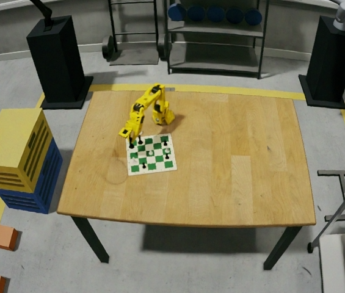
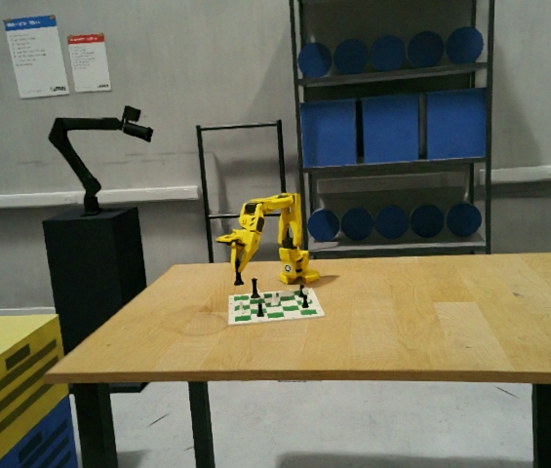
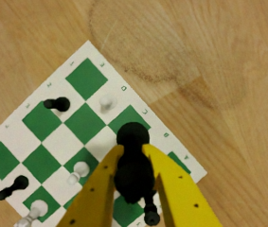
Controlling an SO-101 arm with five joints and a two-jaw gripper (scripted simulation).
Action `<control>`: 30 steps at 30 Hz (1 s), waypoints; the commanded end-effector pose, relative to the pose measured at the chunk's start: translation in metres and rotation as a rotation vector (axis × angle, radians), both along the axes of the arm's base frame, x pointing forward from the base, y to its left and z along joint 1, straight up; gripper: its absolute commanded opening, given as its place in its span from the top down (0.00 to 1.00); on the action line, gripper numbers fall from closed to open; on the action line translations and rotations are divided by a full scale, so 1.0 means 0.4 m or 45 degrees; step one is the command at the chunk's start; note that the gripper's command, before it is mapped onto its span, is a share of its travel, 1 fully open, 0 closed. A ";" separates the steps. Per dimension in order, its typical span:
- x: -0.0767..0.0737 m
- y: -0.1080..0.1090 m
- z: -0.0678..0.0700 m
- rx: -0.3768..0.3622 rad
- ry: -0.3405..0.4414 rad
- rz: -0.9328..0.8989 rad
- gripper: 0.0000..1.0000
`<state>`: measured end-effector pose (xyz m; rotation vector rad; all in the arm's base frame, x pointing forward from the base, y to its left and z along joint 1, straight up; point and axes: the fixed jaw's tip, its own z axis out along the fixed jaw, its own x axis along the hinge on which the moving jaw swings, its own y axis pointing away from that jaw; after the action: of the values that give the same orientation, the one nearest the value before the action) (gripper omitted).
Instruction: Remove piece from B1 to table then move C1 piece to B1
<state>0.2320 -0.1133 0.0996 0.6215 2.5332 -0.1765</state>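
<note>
claw (image 3: 133, 171) pinching a black piece (image 3: 133, 165) (upright), clear above the board (image 3: 10, 137) near its lettered edge

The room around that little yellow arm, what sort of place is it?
Probably a robotics lab or workshop: a metal shelving rack of blue bins, yellow safety tape on the floor around the wooden table, and another black arm on a pedestal.
</note>
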 end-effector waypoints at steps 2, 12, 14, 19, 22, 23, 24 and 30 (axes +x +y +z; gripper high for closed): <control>-0.021 -0.007 0.009 -0.008 -0.006 -0.024 1.00; -0.084 -0.015 0.007 -0.007 -0.003 -0.105 1.00; -0.089 -0.015 0.007 -0.007 -0.003 -0.113 1.00; -0.090 -0.016 0.007 -0.007 -0.002 -0.114 1.00; -0.090 -0.015 0.006 -0.007 -0.002 -0.114 1.00; -0.091 -0.015 0.006 -0.007 -0.002 -0.114 1.00; -0.092 -0.014 0.005 -0.007 -0.002 -0.113 1.00; -0.099 -0.009 -0.002 -0.007 -0.002 -0.111 1.00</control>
<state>0.1961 -0.1168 0.1006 0.7287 2.5023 -0.2097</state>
